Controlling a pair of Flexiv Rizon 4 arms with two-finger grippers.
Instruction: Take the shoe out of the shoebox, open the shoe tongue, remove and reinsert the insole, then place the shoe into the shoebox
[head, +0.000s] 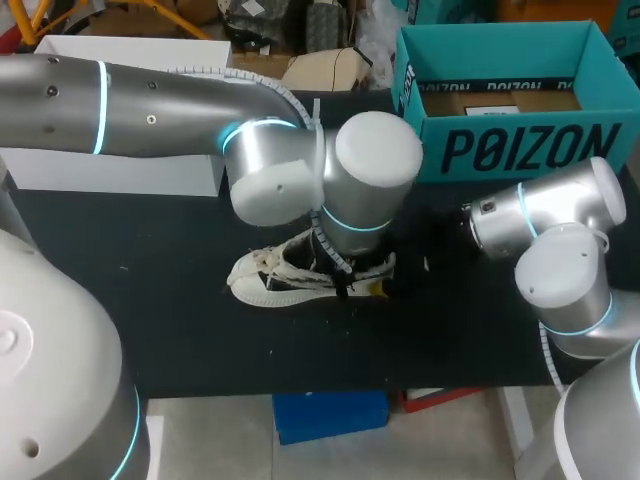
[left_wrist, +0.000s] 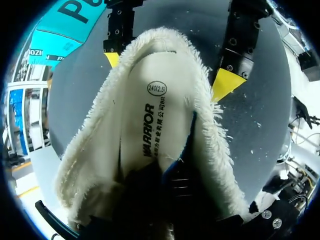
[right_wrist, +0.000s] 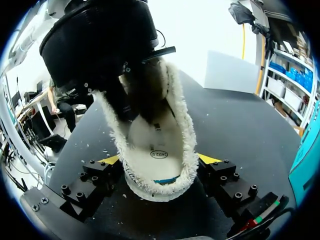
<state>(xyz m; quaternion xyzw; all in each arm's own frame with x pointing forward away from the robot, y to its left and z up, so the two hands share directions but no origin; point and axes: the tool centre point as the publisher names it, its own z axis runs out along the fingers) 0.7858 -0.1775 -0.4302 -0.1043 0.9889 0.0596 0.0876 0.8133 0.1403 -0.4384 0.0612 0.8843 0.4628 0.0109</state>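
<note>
Head view: shoe (head: 290, 275) out of shoebox (head: 500, 150), on desk (head: 150, 300); right claw (right_wrist: 159, 160) clamped on heel; left claw (left_wrist: 160, 197) inside shoe, cannot tell grip; insole (left_wrist: 155, 115) seated; reboxing left.

The shoe (head: 300, 275) is soft cloth with a fuzzy, woolly rim. The insole (left_wrist: 155, 115) inside it is flat, smooth, matt cloth. The table (head: 200, 340) is dark and matt, with little white bits of fluff on it. The shoebox (head: 520, 150) is smooth blue-green cardboard, brown at the bottom inside. The left arm (head: 150, 110) and right arm (head: 560, 270) have smooth silver shells with a soft shine. The right gripper (right_wrist: 160, 160) has 2 matt black fingers (right_wrist: 100, 175) with screws and smooth yellow tips.
</note>
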